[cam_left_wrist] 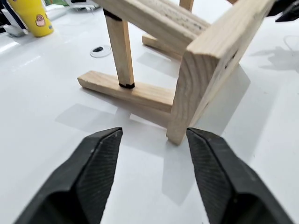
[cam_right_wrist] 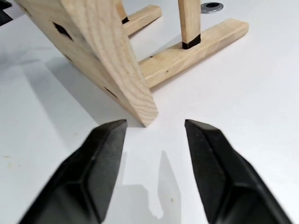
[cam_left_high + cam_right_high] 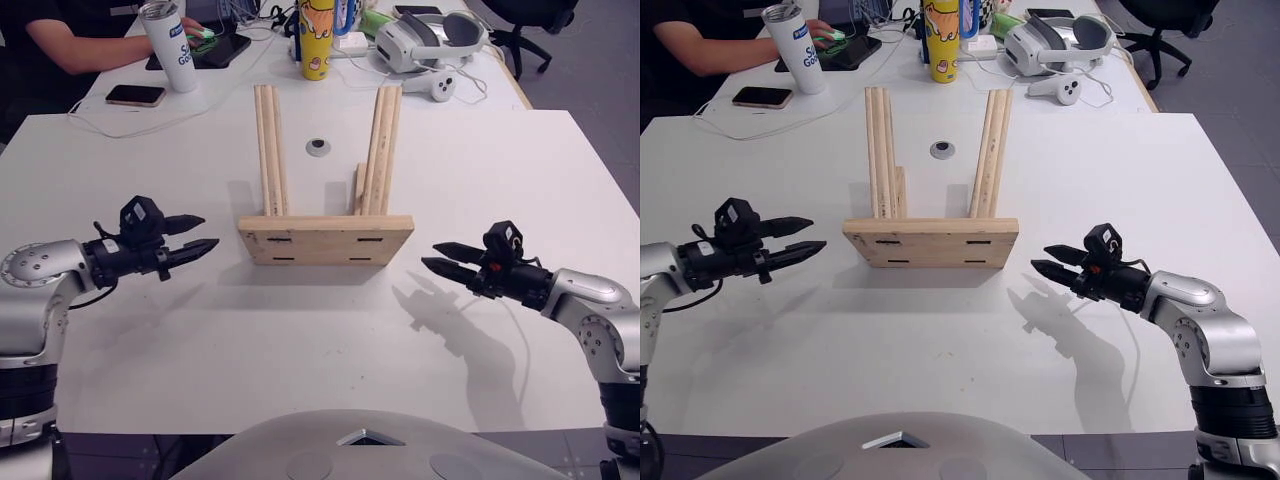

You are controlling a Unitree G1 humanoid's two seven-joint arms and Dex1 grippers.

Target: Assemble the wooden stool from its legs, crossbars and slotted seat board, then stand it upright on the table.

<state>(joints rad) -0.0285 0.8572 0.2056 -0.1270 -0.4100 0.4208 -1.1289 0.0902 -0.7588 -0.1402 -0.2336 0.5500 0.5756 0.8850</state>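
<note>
The wooden stool lies on its side in the middle of the white table. Its slotted seat board (image 3: 326, 240) stands on edge facing me, and its legs (image 3: 270, 148) point away toward the far side. A crossbar (image 1: 124, 51) joins the legs. My left gripper (image 3: 193, 234) hovers open a short way left of the seat board, holding nothing. On the other side my right gripper (image 3: 438, 256) is open too, a little right of the board's end (image 2: 140, 100). Neither touches the stool.
A small round grommet (image 3: 318, 147) sits in the table between the legs. On the far desk stand a yellow can (image 3: 316, 40), a white tumbler (image 3: 168, 45), a phone (image 3: 135, 95) and a headset (image 3: 430, 40). A cable (image 3: 120, 125) trails over the back left.
</note>
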